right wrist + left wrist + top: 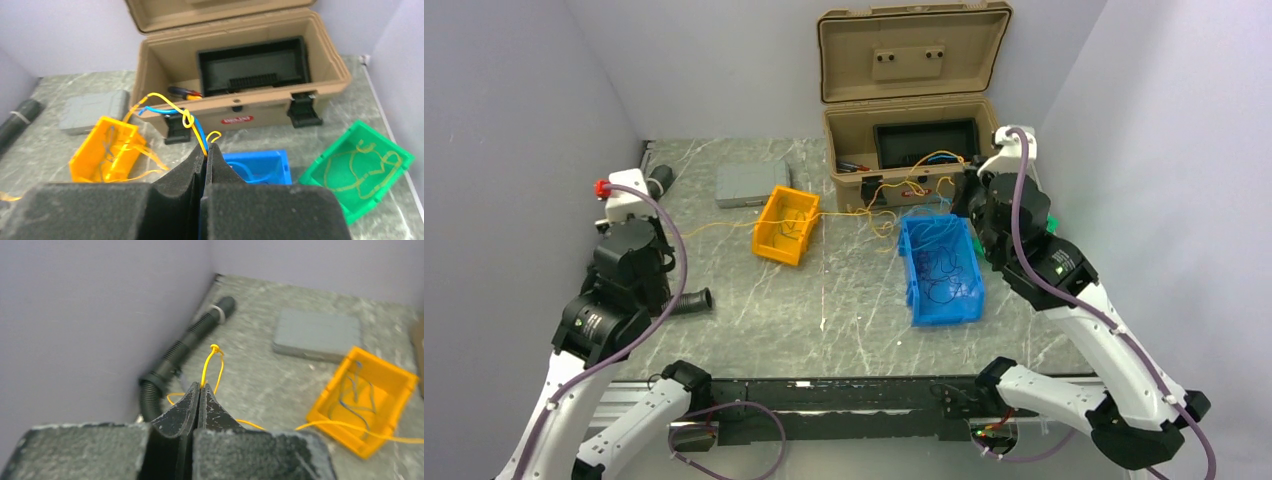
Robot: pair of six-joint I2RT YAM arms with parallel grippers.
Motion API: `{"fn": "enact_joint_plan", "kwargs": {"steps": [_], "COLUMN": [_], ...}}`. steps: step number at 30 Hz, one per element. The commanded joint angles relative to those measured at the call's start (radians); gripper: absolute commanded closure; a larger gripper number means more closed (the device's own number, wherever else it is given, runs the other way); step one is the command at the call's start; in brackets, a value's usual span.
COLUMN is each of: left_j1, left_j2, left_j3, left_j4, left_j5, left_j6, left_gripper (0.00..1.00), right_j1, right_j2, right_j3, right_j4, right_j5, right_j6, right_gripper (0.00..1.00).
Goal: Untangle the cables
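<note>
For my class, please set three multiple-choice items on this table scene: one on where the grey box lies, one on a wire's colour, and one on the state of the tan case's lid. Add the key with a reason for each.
1. Where does the grey box lie?
A. inside the tan case
B. on the table, just beyond the orange bin
C. hanging on the wall

2. What colour is the wire pinched in the left hand?
A. yellow
B. green
C. white

3. How is the tan case's lid?
A. shut and latched
B. raised open
C. removed, lying flat on the table

Key:
1 B: the overhead view shows it flat on the table behind the orange bin.
2 A: a yellow loop rises from the shut hand.
3 B: the lid stands up behind the case, with its inside showing.
</note>
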Motion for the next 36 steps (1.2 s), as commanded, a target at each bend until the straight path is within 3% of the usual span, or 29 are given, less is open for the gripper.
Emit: {"fn": "enact_joint_plan", "kwargs": {"steps": [1,7,15,20,24,30,36], "left_j1": [0.004,0.004,0.004,0.004,0.004,0.004,0.004], "left_j2": [0.005,-0.021,-0.061,-0.083,-0.109,-0.079,0.046], "left_j3": [-0.049,-0.119,-0.178,-0.208,-0.248,-0.314,-0.317], "left_j4": [0.01,-0.01,-0.054,-0.013,0.105,0.328,0.488], "left_j5": [0.279,0.426,0.47,0.65,0.891,1.167,1.267], "left_j6": [-0.061,-0.095,-0.09,-0.036,0.026,0.006,-0.097], "left_gripper": [0.98,0.93,0.77,0.36,0.19,0.16,0.19], "right_j1": [-0.001,0.001,0.002,0.002,0.002,0.001,0.003], "right_j2": [0.058,0.231,0.356,0.47,0.495,0.494,0.479], "right_j3": [0.164,0.368,0.519,0.628,0.648,0.654,0.653], "right_j4": [0.01,-0.051,-0.056,-0.115,-0.111,-0.096,-0.089], "right_j5": [-0.175,-0.412,-0.537,-0.611,-0.645,-0.668,-0.687], "right_j6": [-0.067,-0.074,-0.089,-0.115,-0.122,-0.134,-0.138], "right_gripper": [1.0,1.0,1.0,1.0,1.0,1.0,1.0]}}
